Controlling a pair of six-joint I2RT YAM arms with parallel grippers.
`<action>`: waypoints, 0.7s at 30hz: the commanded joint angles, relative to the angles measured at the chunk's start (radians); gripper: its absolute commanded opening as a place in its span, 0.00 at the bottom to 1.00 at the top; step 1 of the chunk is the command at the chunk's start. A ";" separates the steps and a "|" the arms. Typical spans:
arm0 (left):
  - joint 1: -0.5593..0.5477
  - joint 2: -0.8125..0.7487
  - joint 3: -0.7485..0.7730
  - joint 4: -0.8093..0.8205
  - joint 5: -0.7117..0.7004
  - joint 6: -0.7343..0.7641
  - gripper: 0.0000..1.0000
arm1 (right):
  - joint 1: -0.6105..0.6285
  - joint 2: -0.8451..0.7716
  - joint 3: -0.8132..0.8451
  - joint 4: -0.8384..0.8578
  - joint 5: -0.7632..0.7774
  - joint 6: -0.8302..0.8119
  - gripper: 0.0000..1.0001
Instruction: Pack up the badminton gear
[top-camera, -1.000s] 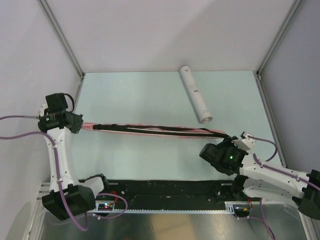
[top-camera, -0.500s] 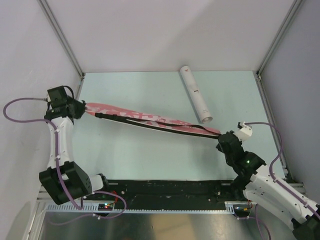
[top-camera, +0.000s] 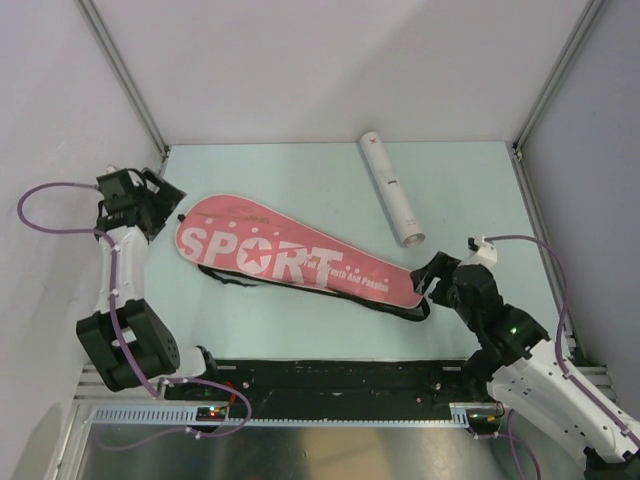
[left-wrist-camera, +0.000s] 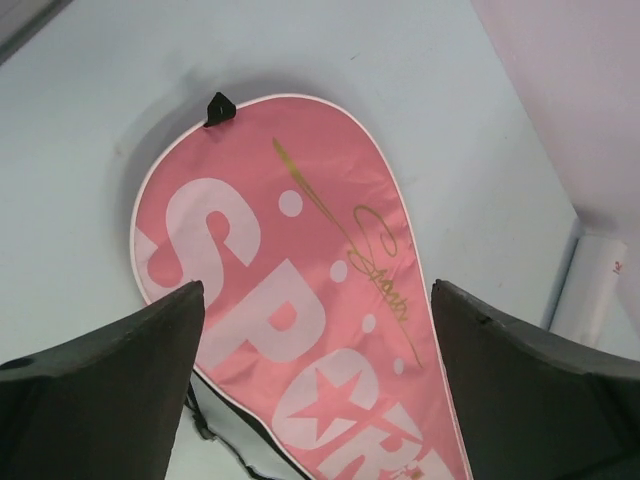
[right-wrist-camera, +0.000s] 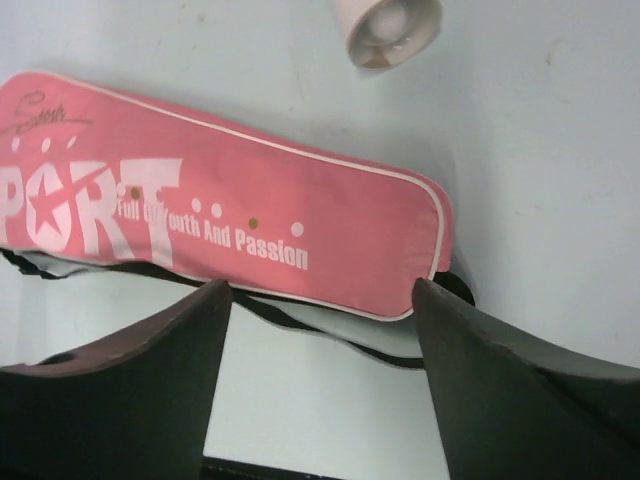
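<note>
Both arms have let go of the pink bag (top-camera: 290, 258) since a second ago. Back then it was stretched edge-on between the two grippers, and now it's lying flat on the table (top-camera: 300, 175) with the big white "SPORT" lettering facing up.

It sits on a diagonal. The wide rounded head end points at the left edge and the narrow end runs down toward the near right corner. The black strap (top-camera: 228, 275) pokes out from under its near side, and there's a bit more of it curling around the narrow end.

The left gripper (top-camera: 168, 202) is right beside the head end, over by the left edge. In its wrist view the two dark fingers (left-wrist-camera: 120, 380) stand wide apart with nothing pinched between them, just the bag lying below. So it's open and empty.

Same deal for the right gripper (top-camera: 432, 275), which is parked by the narrow end. Its wrist camera shows the jaws spread, the bag's end framed between them and nothing in its grip. From the top view it looks very close to the bag's tip, but I can't tell if it actually touches.

The long white tube (top-camera: 392, 200) is lying on its side in the far right part of the table, apart from the bag. Its open end points toward the near side, not far from the bag's narrow tip.
</note>
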 joint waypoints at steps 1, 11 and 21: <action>-0.002 -0.073 -0.007 0.033 -0.027 0.068 0.99 | 0.000 0.040 0.102 -0.023 -0.105 -0.082 0.87; -0.321 -0.270 -0.048 0.016 0.085 0.275 1.00 | 0.005 0.015 0.201 -0.081 -0.130 -0.190 0.99; -0.605 -0.680 -0.247 0.148 0.207 0.324 1.00 | 0.005 -0.100 0.366 -0.158 -0.229 -0.241 0.99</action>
